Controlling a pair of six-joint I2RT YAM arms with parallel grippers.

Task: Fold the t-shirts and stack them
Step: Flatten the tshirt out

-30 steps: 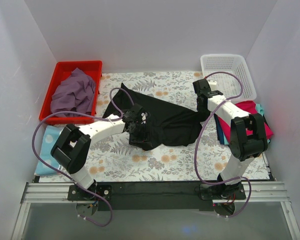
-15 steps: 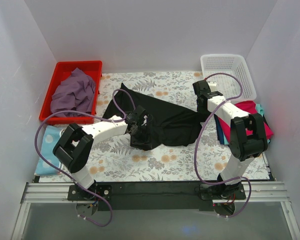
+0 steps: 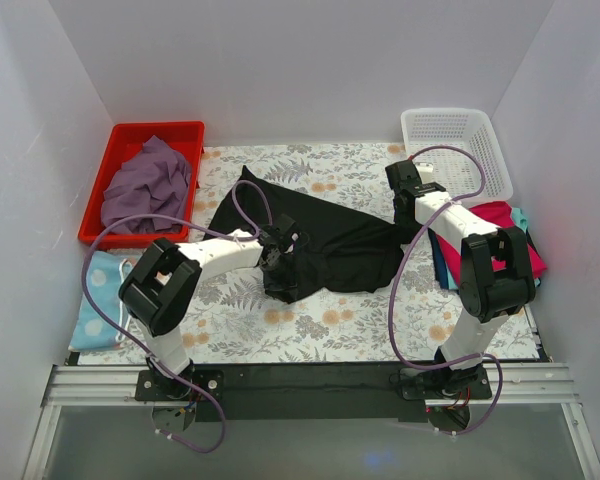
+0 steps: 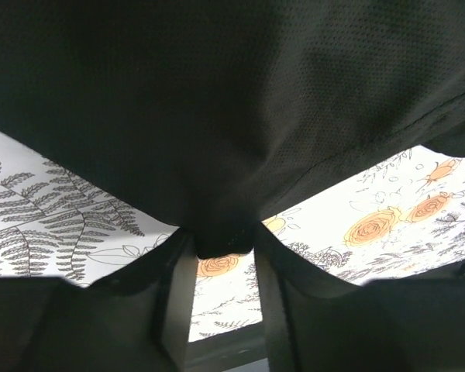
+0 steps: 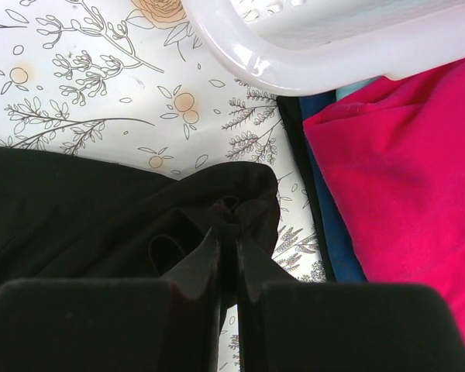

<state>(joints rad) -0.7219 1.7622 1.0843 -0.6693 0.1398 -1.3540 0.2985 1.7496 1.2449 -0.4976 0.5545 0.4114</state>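
Observation:
The large black t-shirt (image 3: 330, 235) lies spread and partly bunched on the floral table cover. My left gripper (image 3: 280, 256) is at its near left edge, and in the left wrist view (image 4: 223, 246) it is closing on a bunch of black cloth. My right gripper (image 3: 406, 214) is shut on the shirt's right end, pinching a fold (image 5: 229, 221). The dusty purple t-shirt (image 3: 146, 184) lies crumpled in the red tray (image 3: 194, 132). Magenta-pink (image 3: 502, 222), dark blue (image 5: 337, 232) and teal (image 3: 521, 216) t-shirts lie piled at the right.
A white mesh basket (image 3: 454, 140) stands at the back right, its rim (image 5: 333, 66) close beyond my right gripper. A light blue patterned cloth (image 3: 98, 290) lies at the left edge. White walls close in three sides. Purple cables loop over both arms.
My left arm's elbow has swung right and my left gripper has shifted slightly right and nearer with the black cloth. The right arm has not moved.

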